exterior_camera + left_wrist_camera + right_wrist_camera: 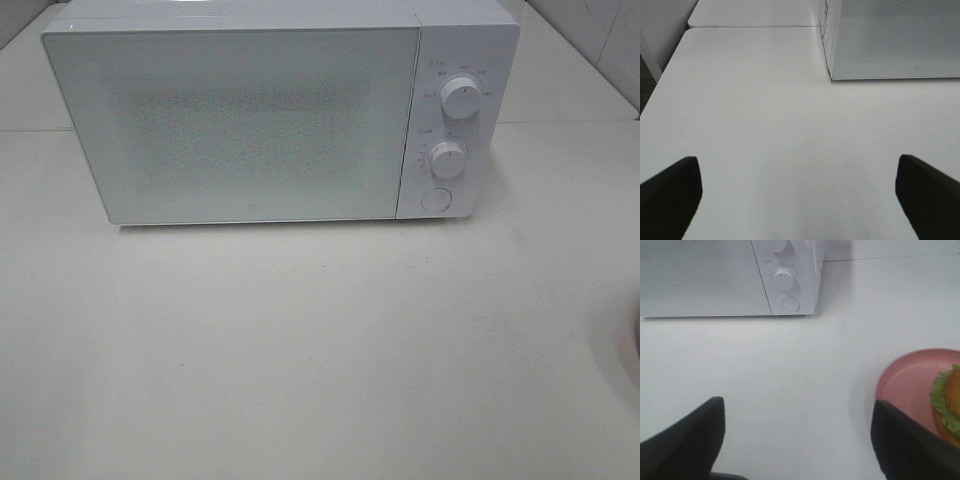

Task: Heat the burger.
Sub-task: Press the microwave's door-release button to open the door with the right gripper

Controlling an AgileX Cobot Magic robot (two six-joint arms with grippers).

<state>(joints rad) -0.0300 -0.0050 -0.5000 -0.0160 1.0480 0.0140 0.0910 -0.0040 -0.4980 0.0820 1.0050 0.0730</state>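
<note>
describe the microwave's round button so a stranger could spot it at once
Find the white microwave at the back of the table; its control panel is the strip right of the door. Two knobs are stacked there, with the button below them. Unlike the knobs, it lies flat and has no scale marks.

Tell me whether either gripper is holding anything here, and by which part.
Nothing is held. The left gripper and right gripper have open jaws with only table between; the burger sits on the pink plate.

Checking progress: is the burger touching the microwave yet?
Apart. The right wrist view shows the burger on its pink plate, with bare table between it and the microwave.
</note>
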